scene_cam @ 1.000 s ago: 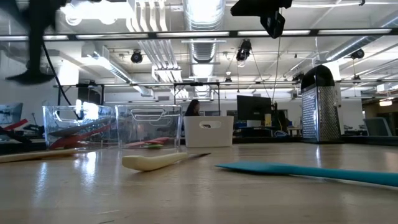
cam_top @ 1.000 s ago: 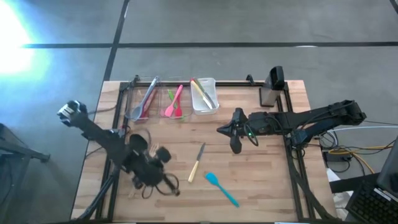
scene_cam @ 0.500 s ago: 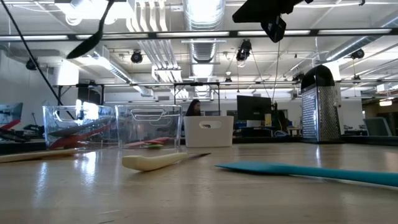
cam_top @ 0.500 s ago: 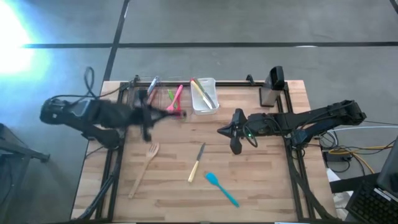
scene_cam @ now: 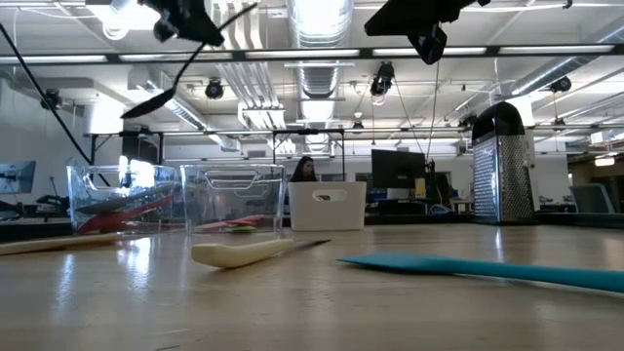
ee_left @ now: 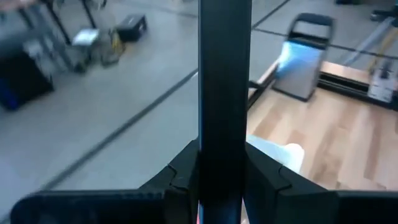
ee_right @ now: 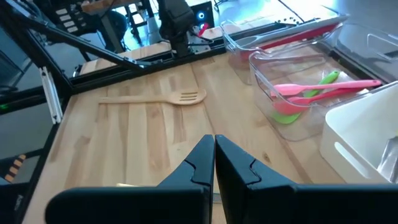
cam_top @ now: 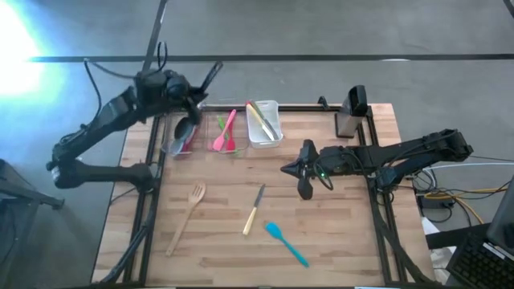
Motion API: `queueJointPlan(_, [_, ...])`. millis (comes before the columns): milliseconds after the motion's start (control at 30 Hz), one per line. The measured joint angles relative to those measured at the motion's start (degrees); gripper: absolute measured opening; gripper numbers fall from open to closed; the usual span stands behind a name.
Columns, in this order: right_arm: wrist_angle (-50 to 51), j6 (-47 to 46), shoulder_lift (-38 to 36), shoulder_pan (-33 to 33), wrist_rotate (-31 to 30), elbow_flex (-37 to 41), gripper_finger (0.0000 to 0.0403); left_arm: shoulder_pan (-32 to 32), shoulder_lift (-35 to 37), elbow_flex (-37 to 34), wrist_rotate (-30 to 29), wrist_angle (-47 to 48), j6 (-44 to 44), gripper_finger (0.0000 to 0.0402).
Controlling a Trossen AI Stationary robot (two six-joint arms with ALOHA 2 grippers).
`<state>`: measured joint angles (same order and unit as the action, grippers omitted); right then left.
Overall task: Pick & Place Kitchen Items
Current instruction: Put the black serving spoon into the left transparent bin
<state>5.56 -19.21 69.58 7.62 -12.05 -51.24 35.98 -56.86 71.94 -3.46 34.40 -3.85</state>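
Tabletop bins (cam_top: pixel 180 135) sit beneath the left hand (cam_top: pixel 189 103) pinching a black spoon (cam_top: pixel 195 108).

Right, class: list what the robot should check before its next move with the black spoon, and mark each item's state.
1. Left claw grips black spoon: ok, handle clamped.
2. Spoon bowl over leftmost clear bin: ok.
3. Spoon above bin rim: ok, well above in low view.
4. Room in that bin: cannot tell; utensils already inside.
5. Right claw out of the way: ok, shut, mid-table.
6. Table sorted: not ok; wooden fork, knife, teal spatula lie loose.
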Motion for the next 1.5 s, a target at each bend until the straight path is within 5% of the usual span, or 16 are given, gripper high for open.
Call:
queueJointPlan(267, [0.2,0.7,0.0,0.0,0.0,0.0,0.0008,11.0,-5.6,0.0,4.9,0.0,0.8,0.0086])
queueJointPlan(633, [2.3,2.7,-0.1,0.0,0.0,0.0,0.0008,17.1,-11.7,-1.2,7.5,-0.3,1.1,0.0086])
queueJointPlan(1500, [3.5,2.7,-0.1,0.0,0.0,0.8,0.0008,26.2,-11.6,-19.0,9.2,-8.5,6.9,0.0086])
